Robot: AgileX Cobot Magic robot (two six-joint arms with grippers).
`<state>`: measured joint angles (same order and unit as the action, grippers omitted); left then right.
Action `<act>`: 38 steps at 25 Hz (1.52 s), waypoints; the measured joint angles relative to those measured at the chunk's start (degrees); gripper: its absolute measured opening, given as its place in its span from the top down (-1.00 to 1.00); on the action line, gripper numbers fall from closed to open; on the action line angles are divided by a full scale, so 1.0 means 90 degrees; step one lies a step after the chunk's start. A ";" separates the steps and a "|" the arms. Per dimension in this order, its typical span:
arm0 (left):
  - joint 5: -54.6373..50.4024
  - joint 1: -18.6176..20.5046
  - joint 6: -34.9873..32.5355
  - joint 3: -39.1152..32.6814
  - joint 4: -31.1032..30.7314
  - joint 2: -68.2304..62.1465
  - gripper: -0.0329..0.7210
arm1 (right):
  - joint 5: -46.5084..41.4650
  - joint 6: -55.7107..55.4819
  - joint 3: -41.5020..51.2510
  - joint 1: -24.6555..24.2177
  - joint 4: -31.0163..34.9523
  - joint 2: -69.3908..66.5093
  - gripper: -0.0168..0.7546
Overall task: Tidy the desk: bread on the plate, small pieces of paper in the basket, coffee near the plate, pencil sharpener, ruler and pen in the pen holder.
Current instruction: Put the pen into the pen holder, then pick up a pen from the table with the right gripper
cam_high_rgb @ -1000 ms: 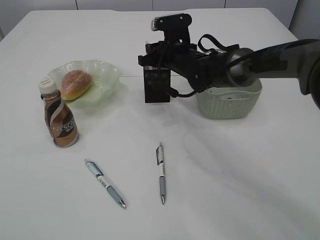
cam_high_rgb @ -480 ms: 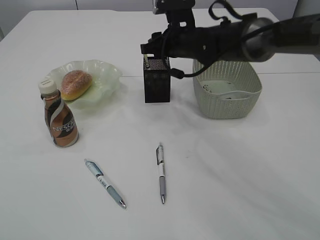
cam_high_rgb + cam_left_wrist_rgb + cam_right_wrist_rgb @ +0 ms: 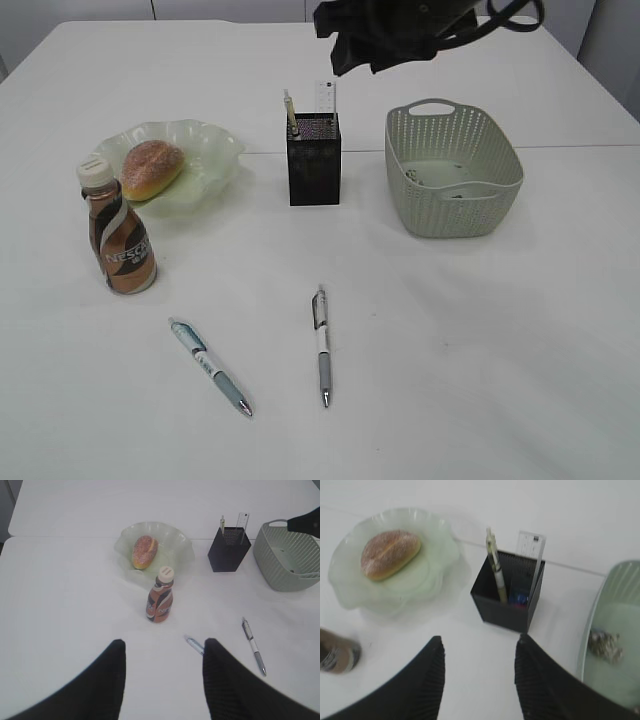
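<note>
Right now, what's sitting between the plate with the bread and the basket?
The black pen holder stands between the plate and the basket, with a pen and a ruler sticking out of it. The exterior view shows this best.

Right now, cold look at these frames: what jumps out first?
Probably the right gripper, jaws open and empty, hanging high over the black pen holder, which already holds a pen and a ruler. Next, two pens lie loose on the near table: one blue, one grey. At left, the bread sits on the plate, with the coffee bottle just in front.
</note>
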<state>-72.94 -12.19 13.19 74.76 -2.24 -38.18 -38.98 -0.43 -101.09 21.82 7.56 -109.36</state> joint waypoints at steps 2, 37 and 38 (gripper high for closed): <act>0.0000 0.0000 0.0000 0.0000 0.0000 0.0000 -0.05 | -0.0902 0.0000 0.0000 0.0000 0.0078 0.0277 -0.02; 0.0000 0.0000 0.0063 0.0000 0.0519 0.0000 -0.05 | -0.3520 -0.2440 0.0000 0.0978 -0.0223 -0.0912 -0.07; 0.0000 0.0000 0.0063 0.0000 0.0519 0.0000 -0.05 | -0.3520 -0.2515 0.0000 0.0978 -0.0242 -0.0975 -0.06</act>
<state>-72.94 -12.19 13.75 74.76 2.44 -38.18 -70.66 -23.06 -101.09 30.62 5.37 -118.13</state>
